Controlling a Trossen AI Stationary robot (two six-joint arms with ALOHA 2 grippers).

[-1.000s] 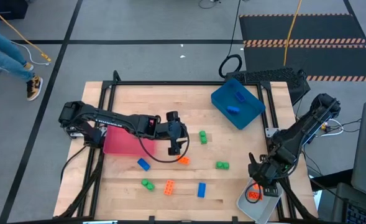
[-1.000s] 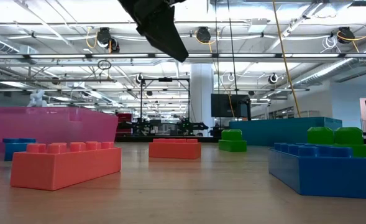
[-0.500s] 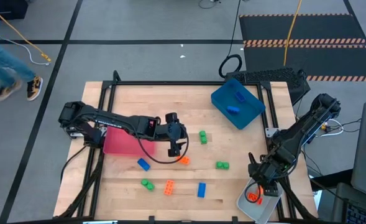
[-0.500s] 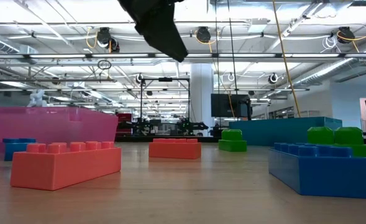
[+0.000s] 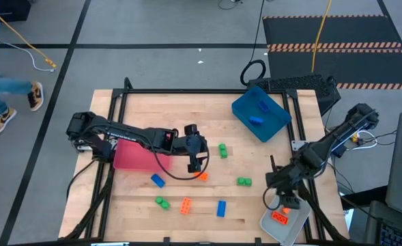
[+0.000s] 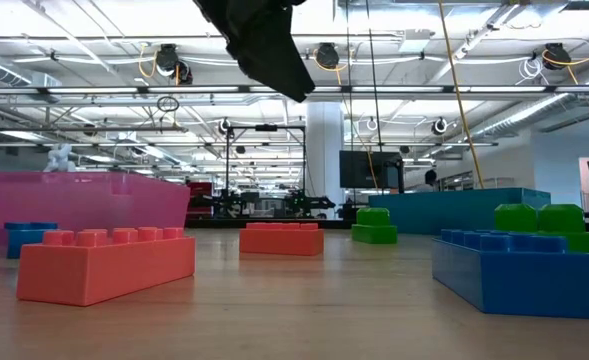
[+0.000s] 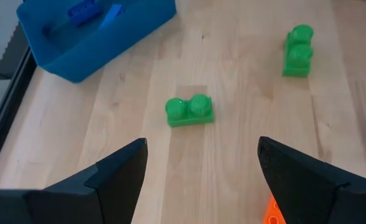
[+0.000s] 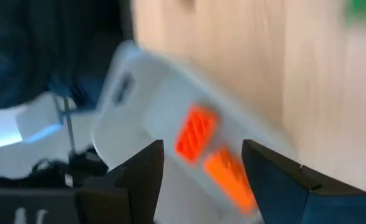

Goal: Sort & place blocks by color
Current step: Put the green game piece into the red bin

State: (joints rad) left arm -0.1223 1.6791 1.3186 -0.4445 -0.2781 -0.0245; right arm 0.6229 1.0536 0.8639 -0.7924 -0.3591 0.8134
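Loose blocks lie flat on the table: green ones (image 5: pixel 222 150) (image 5: pixel 244 181) (image 5: pixel 162 202), orange ones (image 5: pixel 201 176) (image 5: pixel 185 206) and blue ones (image 5: pixel 158 180) (image 5: pixel 221 208). My left gripper (image 5: pixel 195 162) hovers open high over mid-table. Its wrist view shows two green blocks (image 7: pixel 189 111) (image 7: pixel 297 51) ahead. My right gripper (image 5: pixel 282 197) is open near the table's right near corner, above the clear-grey tray (image 5: pixel 286 229). Two orange blocks (image 8: pixel 195 132) (image 8: pixel 229 174) lie in that tray.
The blue tray (image 5: pixel 260 113) with blue blocks inside sits at the far right, and the red tray (image 5: pixel 134 156) lies under my left arm. The clear-grey tray overhangs the table's near right edge. A person walks on the floor beyond the table's left side (image 5: pixel 3 102).
My right gripper has pulled back from the clear-grey tray toward the table's left, leaving the orange blocks lying in it. My left gripper has stayed over the middle orange block. The person beyond the left edge has walked on.
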